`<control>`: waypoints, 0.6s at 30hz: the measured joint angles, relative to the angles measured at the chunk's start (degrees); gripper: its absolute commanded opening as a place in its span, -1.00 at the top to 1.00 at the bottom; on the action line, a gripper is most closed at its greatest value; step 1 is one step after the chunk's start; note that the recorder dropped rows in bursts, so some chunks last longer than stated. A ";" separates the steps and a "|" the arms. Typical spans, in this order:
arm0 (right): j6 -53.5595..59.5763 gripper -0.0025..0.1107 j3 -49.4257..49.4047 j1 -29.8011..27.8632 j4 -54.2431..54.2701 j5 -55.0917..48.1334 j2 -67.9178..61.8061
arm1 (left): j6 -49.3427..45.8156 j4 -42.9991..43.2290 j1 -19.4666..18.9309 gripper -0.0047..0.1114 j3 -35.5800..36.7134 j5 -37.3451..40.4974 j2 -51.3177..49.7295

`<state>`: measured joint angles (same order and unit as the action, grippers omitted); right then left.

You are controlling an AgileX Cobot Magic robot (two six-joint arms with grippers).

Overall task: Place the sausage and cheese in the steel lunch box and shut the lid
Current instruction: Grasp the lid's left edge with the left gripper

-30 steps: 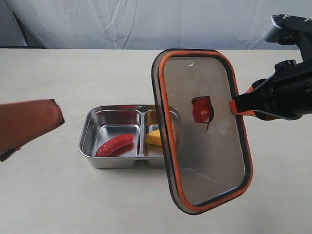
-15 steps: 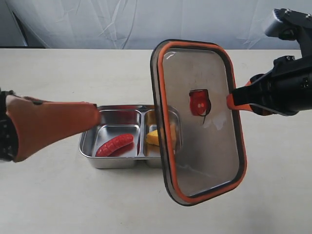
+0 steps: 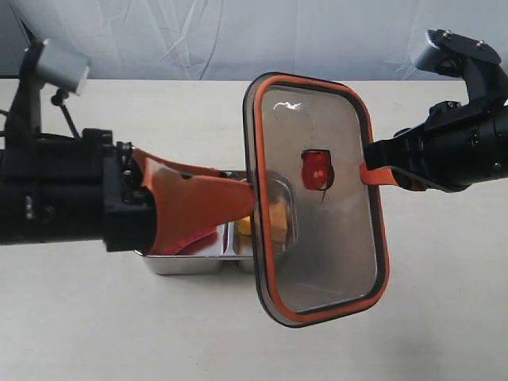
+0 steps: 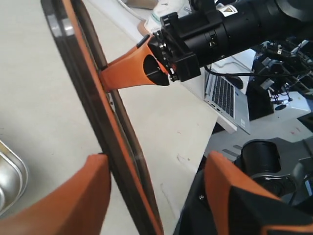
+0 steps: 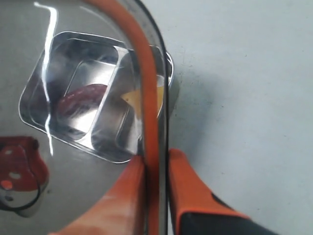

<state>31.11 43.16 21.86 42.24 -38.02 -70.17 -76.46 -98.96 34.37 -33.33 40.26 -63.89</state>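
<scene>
Exterior view: the right claw (image 3: 367, 175) pinches the right edge of the lid (image 3: 317, 246), held upright in the air, its orange seal rim and central valve toward the camera. The left claw (image 3: 248, 194) reaches its left edge, above the box (image 3: 190, 266) on the table.

Left wrist view: jaws wide, the dark lid (image 4: 117, 161) edge-on between them, just beside one finger (image 4: 73, 196).

Right wrist view: the right claw (image 5: 155, 166) is clamped on the rim. Through the smoky lid (image 5: 73, 196), the steel box (image 5: 169, 63) holds the red sausage (image 5: 80, 95) and the yellow cheese (image 5: 134, 98) in separate compartments.
</scene>
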 measured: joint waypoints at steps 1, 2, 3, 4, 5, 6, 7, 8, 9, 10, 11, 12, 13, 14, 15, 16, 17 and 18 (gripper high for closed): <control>0.00 0.97 0.00 0.00 0.00 0.00 0.00 | 0.00 0.00 0.82 -0.04 -0.73 -0.48 -0.97; 0.00 0.97 0.00 0.00 0.00 0.00 0.00 | -0.11 0.00 1.48 -0.04 -1.40 -0.98 -1.71; 0.00 0.97 0.00 0.00 0.04 -0.11 0.00 | -0.24 0.00 2.26 -0.04 -2.00 -2.01 -2.60; 0.00 0.97 0.00 0.00 0.04 -0.23 0.00 | -0.60 0.00 2.92 -0.04 -2.58 -2.91 -3.39; 0.00 0.97 0.00 0.00 0.13 -0.33 0.00 | -1.00 0.00 3.47 -0.04 -2.92 -3.50 -4.17; 0.00 0.97 0.00 0.00 0.01 -0.33 0.00 | -1.27 0.00 3.85 -0.04 -3.53 -4.11 -4.86; 0.00 0.97 0.00 0.00 -0.41 -0.03 -0.13 | -1.36 0.00 4.30 -0.04 -4.07 -4.54 -5.50; 0.00 0.97 0.00 0.00 -0.68 0.12 -0.13 | -1.52 0.00 4.67 -0.04 -4.63 -4.81 -6.08; 0.00 0.97 0.00 0.00 -0.80 0.47 -0.24 | -1.61 0.00 5.01 -0.04 -5.07 -5.12 -6.50; 0.00 0.97 0.00 -0.15 -0.91 0.66 -0.24 | -1.61 0.00 5.33 -0.04 -5.58 -5.27 -7.03; 0.00 0.97 0.00 -0.28 -1.07 0.88 -0.24 | -1.74 0.00 5.81 -0.04 -6.19 -5.74 -7.53; 0.00 0.97 0.00 -0.41 -1.19 1.05 -0.32 | -1.74 0.00 6.28 -0.04 -6.74 -5.87 -7.88; 0.00 0.97 0.00 -0.53 -1.51 1.19 -0.32 | -1.74 0.00 6.74 -0.04 -7.20 -6.34 -8.50; 0.00 0.97 0.00 -0.55 -1.88 1.55 -0.36 | -1.74 -0.10 7.18 -0.04 -7.58 -6.82 -8.98; 0.00 0.97 0.00 -0.65 -2.26 1.67 -0.36 | -1.74 -0.10 7.31 -0.04 -7.70 -7.13 -9.39; 0.00 0.97 0.00 -0.65 -2.42 1.98 -0.36 | -1.74 -0.10 7.46 -0.04 -7.85 -7.27 -9.63; 0.00 0.97 0.00 -0.78 -2.54 2.34 -0.36 | -2.23 -0.10 7.59 -0.04 -8.00 -8.07 -9.86; 0.00 0.97 0.00 -0.78 -2.54 2.42 -0.36 | -2.60 -0.10 7.68 -0.04 -8.00 -8.53 -9.86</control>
<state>31.11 43.16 21.09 39.70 -35.61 -70.53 -79.06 -99.06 42.05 -41.33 31.74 -73.75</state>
